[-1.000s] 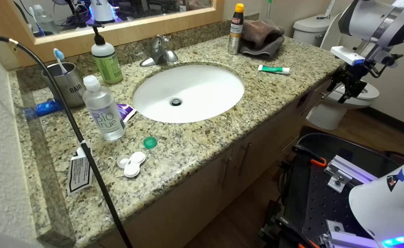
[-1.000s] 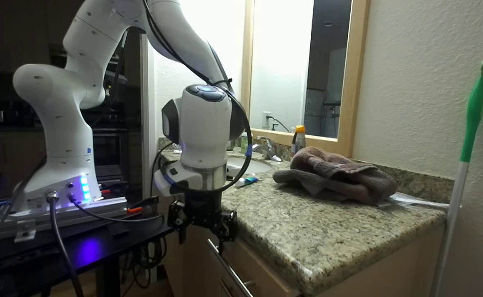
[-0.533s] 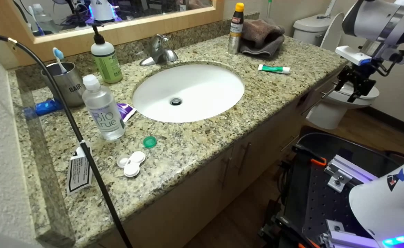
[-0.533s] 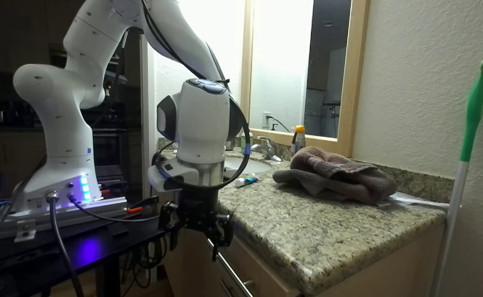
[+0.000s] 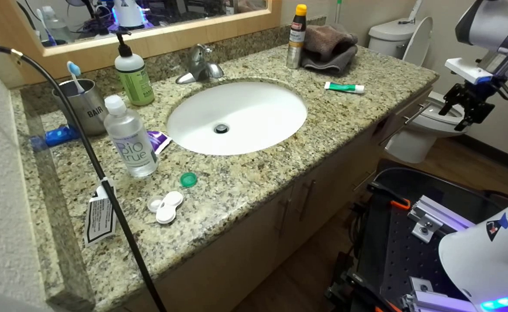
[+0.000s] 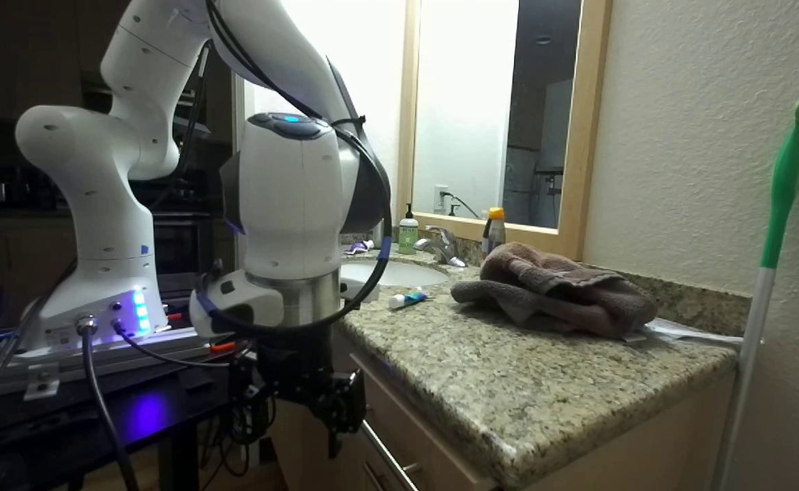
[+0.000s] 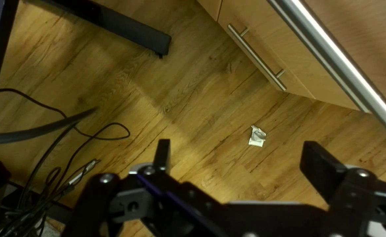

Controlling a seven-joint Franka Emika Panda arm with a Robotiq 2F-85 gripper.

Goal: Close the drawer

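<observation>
Okay, at 9 o'clock from the sink [image 5: 258,112], in an exterior view, a steel cup [image 5: 94,97] is found lettered "BAIR". At 8, a paper tag [image 5: 99,221] is crossed by the black cable [image 5: 135,249], its print too small to be read. Between 8 and 9, a clear bottle [image 5: 131,138] is stood upright, "Bio true" read off its front. Between 9 and 10, a soap dispenser [image 5: 135,82] is placed, small label print not made out. At 7, a white contact lens case [image 5: 170,206] and a green cap [image 5: 188,179] are laid. At 1, a yellow-capped spray can [image 5: 296,39] is stood; label unreadable at this size. Between 2 and 3, a green-and-white tube [image 5: 344,87] is laid. At 3, under the far end of the counter [image 5: 245,173], the drawer [image 5: 411,109] is located; whether it is fully closed can't be told. Farther out at 3, the gripper [image 5: 452,120] is seen, fingers [image 7: 162,154] spread wide, nothing held. In the wrist view the drawer's bar handle [image 7: 341,62] is seen at 2 o'clock from it, apart from both fingers.
</observation>
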